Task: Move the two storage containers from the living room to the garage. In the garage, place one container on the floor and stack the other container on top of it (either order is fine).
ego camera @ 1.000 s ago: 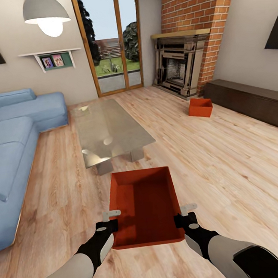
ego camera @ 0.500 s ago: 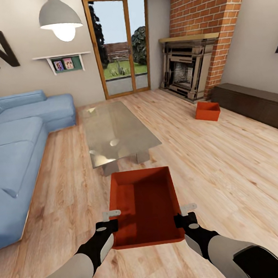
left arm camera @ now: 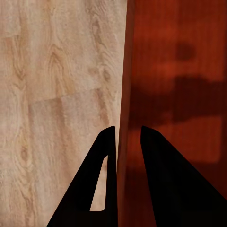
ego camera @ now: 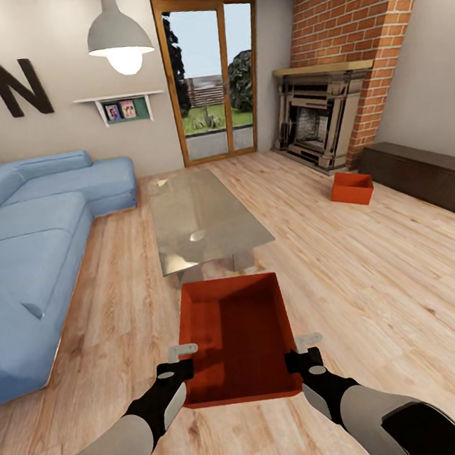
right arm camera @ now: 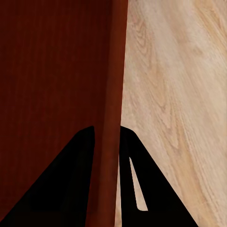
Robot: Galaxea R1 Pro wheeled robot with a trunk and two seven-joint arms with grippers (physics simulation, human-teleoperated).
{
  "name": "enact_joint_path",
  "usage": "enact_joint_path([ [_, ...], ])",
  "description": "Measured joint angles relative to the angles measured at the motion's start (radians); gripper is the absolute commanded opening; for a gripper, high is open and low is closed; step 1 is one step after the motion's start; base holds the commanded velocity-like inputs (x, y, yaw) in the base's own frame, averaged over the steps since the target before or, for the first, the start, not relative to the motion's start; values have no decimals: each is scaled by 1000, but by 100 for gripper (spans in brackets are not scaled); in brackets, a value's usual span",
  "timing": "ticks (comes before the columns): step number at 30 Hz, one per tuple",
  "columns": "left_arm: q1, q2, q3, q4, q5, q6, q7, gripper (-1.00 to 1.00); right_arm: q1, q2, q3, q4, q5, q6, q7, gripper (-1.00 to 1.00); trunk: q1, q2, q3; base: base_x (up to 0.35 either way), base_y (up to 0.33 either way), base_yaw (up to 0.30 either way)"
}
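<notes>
Head view: the whole scene has slid rightward and receded over the last second, so the camera and base are moving, backing away and turning; the room's things themselves have not moved. The near orange-red lidless plastic storage container [ego camera: 238,339] keeps its exact place between the arms, carried clear above the light wood-plank floor [ego camera: 373,267] just short of the near edge of the glass coffee table [ego camera: 202,220]. The left gripper [ego camera: 179,360] pinches its left long wall, the right gripper [ego camera: 303,349] its right long wall. The second orange-red storage container [ego camera: 352,188] sits on the planks well apart, near the red-brick fireplace [ego camera: 321,121] and just beside the end of the dark low cabinet [ego camera: 427,176]. Blue sofa [ego camera: 31,243] runs along the room's left side. Left wrist view: both black fingers [left arm camera: 101,189] straddle the thin red wall, clamped on it, inside face to one side, planks to the other. Right wrist view: same arrangement, fingers [right arm camera: 130,189] closed on the opposite wall. Judgement: first container is secured and transport has begun; garage not reached, second bin not yet collected.
</notes>
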Motion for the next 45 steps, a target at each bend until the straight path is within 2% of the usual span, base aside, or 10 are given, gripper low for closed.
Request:
enact_joint_path([
  [45,0,0,-1,-1,0,0,0,-100,0,0,0,-1,0,0,0,-100,0,0,69,0,0,117],
])
